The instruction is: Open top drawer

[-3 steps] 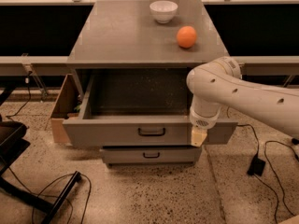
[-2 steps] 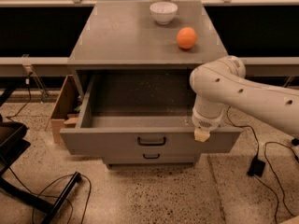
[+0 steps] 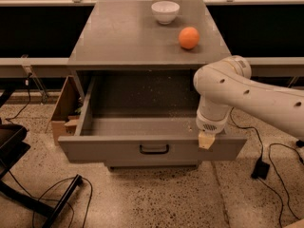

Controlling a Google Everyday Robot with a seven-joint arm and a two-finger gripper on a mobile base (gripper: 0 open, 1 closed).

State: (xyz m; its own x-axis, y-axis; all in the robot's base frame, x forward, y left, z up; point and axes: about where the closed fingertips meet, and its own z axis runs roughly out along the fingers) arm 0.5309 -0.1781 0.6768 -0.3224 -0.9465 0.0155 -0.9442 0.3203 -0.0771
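The top drawer of the grey cabinet stands pulled far out toward the camera. Its deep grey, pale-speckled interior is open to view and holds nothing that I can see. A small black bar handle sits at the middle of its front. My gripper hangs from the white arm at the top edge of the drawer front, right of the handle. The two lower drawers are hidden under the open drawer.
A white bowl and an orange sit on the cabinet top. A cardboard box stands left of the cabinet. Black chair legs and cables lie on the floor at left; a power adapter lies at right.
The top drawer has slid further out toward the camera and now covers the lower drawers. My gripper and arm moved toward the camera with its front edge.
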